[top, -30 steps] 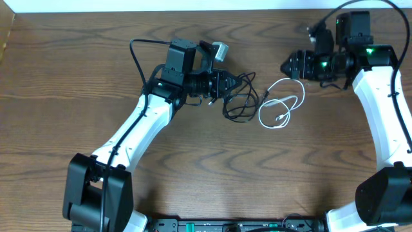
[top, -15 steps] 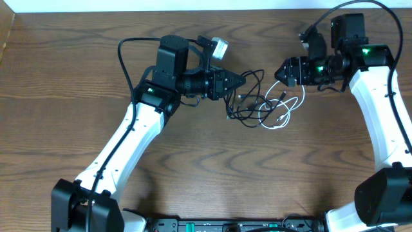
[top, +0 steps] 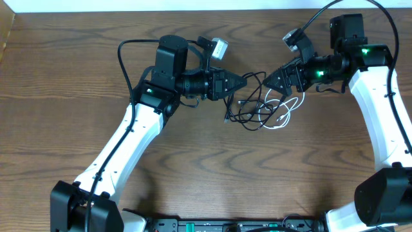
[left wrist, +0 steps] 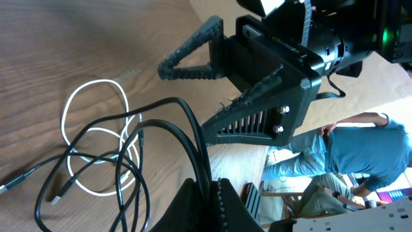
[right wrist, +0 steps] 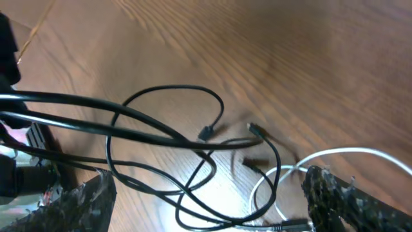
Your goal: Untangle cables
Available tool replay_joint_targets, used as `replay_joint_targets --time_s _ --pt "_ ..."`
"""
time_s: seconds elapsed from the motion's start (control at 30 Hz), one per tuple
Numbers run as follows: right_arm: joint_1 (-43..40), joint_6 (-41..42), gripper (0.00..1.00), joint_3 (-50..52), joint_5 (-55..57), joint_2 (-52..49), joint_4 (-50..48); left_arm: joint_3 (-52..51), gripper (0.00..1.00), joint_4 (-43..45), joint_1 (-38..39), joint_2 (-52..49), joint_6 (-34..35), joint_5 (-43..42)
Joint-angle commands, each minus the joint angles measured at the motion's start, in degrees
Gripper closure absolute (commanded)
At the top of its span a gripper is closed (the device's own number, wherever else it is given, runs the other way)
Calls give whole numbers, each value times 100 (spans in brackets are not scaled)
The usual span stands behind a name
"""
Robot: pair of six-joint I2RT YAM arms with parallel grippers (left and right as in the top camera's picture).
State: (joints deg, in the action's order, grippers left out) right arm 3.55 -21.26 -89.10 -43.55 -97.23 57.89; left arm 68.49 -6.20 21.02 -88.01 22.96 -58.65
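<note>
The thin black cable (top: pixel 252 120) lies in loose loops mid-table, overlapping the white cable (top: pixel 297 103) coiled to its right. My left gripper (top: pixel 241 82) is shut on black cable strands, holding them raised above the table. In the left wrist view the black cable (left wrist: pixel 196 138) runs straight into my closed jaws, with the white cable (left wrist: pixel 71 103) on the wood beyond. My right gripper (top: pixel 273 80) is open, just right of the left gripper and above the tangle. In the right wrist view the black cable (right wrist: pixel 174 87) and white cable (right wrist: pixel 347 153) lie between its spread fingers (right wrist: pixel 84 200).
The brown wooden table (top: pixel 193 167) extends around the cables. The two grippers are close together, tip facing tip. The right gripper's open fingers (left wrist: pixel 193 51) fill the upper left wrist view. Thick black wires loop off both arms.
My left gripper lifted the black cable higher, then held still. My right gripper has moved left and down toward the tangle, facing the left gripper.
</note>
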Motion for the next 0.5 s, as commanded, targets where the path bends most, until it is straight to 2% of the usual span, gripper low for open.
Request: replay_joint_targets --time_s 0.0,0.2,0.23,0.3,0.47 --pt "31 -219 11 -72 -247 -17 -74 -13 92 26 -4 127 140 -332" --pt "31 -214 17 -68 -249 -17 -245 -13 92 168 -4 127 385 -713" --pt "31 -212 24 -61 -247 -17 -286 -13 93 280 -4 127 514 -855" --pt "31 -186 29 -42 -249 -17 -337 -13 93 354 -4 127 675 -907" --pt "33 -149 31 -11 -256 -17 -404 -13 93 503 -2 129 789 -1016"
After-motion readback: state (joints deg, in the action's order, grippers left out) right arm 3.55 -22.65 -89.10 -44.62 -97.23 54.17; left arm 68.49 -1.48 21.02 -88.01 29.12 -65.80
